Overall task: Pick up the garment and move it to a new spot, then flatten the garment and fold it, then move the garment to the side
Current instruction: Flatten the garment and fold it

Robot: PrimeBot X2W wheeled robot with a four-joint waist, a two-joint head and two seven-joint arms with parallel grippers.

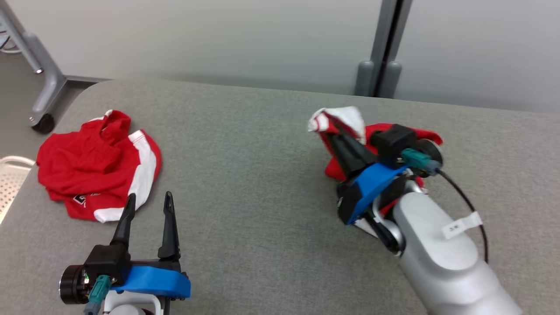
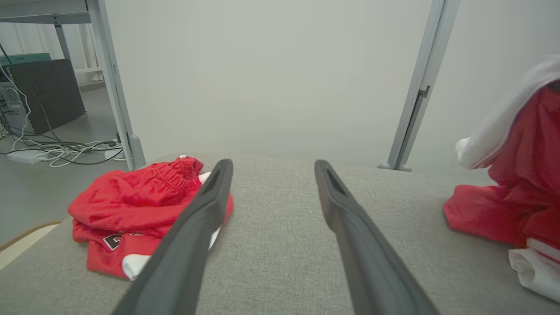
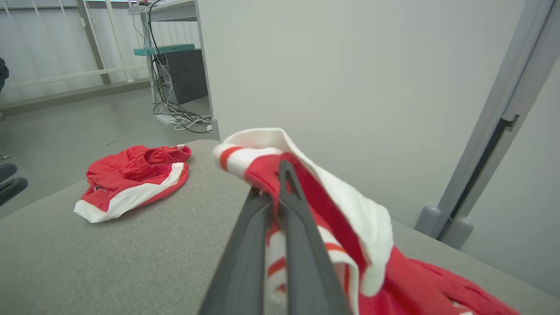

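My R gripper (image 1: 339,131) is pinched tight on a white-banded edge of the garment (image 1: 345,117), holding that corner up while the rest slumps on the grey table (image 1: 262,153) just in front of the grey post (image 1: 387,43). My L gripper (image 1: 149,197) hangs empty w/ fingers wide apart, well left of the post, near a second red heap (image 1: 87,166). Cloth looks light, thin & v. soft, so I judge it'll droop & bunch rather than keep any shape; best hold is prob. a hem corner, w/ the L gripper taking the opposite corner to spread it flat.
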